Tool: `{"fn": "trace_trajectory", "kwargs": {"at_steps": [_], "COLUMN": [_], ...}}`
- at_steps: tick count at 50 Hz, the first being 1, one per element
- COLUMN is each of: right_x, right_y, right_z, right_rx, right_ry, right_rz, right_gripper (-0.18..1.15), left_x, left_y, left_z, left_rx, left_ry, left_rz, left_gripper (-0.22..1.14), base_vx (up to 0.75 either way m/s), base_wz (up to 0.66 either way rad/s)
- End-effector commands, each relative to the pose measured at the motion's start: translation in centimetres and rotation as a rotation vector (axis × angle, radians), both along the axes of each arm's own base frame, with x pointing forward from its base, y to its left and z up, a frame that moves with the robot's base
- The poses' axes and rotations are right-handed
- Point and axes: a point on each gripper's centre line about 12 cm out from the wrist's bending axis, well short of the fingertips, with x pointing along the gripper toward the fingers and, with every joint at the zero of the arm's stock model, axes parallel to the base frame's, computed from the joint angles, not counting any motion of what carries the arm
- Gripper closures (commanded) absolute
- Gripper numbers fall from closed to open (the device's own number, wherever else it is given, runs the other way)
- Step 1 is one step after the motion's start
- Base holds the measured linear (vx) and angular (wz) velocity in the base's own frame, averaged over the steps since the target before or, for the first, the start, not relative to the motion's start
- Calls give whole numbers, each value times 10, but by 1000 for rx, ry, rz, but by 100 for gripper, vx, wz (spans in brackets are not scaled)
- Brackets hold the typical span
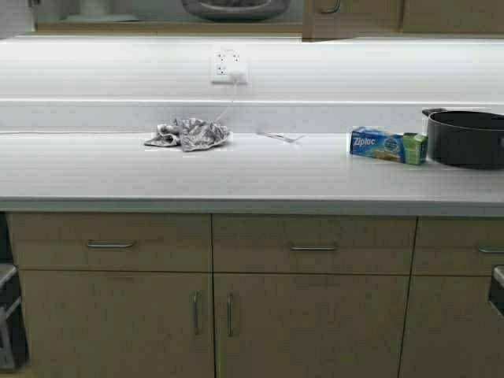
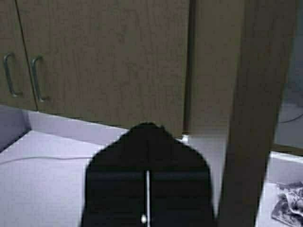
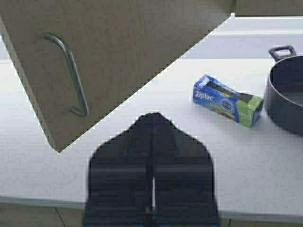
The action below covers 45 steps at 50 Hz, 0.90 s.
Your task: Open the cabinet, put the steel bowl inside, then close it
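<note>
Nearest to me, both end effectors are raised out of the high view and appear only in their own wrist cameras. My left end effector [image 2: 147,137] has its fingers pressed together, nothing between them, and hangs above the tabletop [image 1: 252,173] just in front of the edge of an open cabinet door [image 2: 258,94]. My right end effector [image 3: 152,125] is likewise closed on nothing; it sits just beside the other door [image 3: 109,56], whose curved bar handle [image 3: 71,75] is close but not gripped. On the tabletop lie a crumpled grey cloth [image 1: 189,134], a Ziploc box [image 1: 387,146] and, at the right edge, the black pot [image 1: 468,138]; a wall outlet [image 1: 228,66] with a cord sits on the backsplash behind. Farthest off, at the top of the high view, the cabinet [image 1: 350,20] stands open on its left side, and the steel bowl [image 1: 235,8] rests on the shelf inside, only its lower part in view. Finding: opening and placing appear done; the step in hand is closing. The next move calls for pushing each door flat-on toward the cabinet face, keeping clear of the handle and checking that the bowl's rim does not foul the swing.
</note>
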Motion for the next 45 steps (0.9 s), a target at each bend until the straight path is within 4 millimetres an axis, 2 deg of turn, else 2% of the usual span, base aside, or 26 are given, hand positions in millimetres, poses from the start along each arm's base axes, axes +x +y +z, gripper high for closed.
{"fn": "trace_trajectory", "kwargs": {"at_steps": [1, 5, 14, 19, 26, 34, 45], "right_x": [-3, -3, -1, -1, 0, 16, 73], "right_y": [1, 1, 2, 3, 4, 7, 38], "right_z": [18, 19, 23, 23, 21, 21, 31], "right_rx": [11, 13, 18, 24, 25, 21, 20], "right_ry": [-53, -54, -62, -60, -55, -63, -87], "right_rz": [5, 5, 4, 8, 8, 12, 62], "right_gripper": [91, 91, 91, 91, 91, 91, 91], "left_x": [5, 8, 18, 22, 21, 12, -4], "left_y": [-18, -35, -97, -132, -172, -187, -192], "left_z": [23, 25, 30, 30, 22, 4, -25], "left_rx": [8, 8, 18, 16, 11, 9, -5], "left_ry": [-51, -57, -89, -109, -98, -66, -62], "left_rz": [-37, -73, -202, -278, -361, -396, -425], "left_gripper": [88, 88, 88, 88, 88, 88, 88], "base_vx": [1, 1, 1, 0, 0, 0, 0], "base_wz": [-2, -1, 0, 0, 0, 0, 0]}}
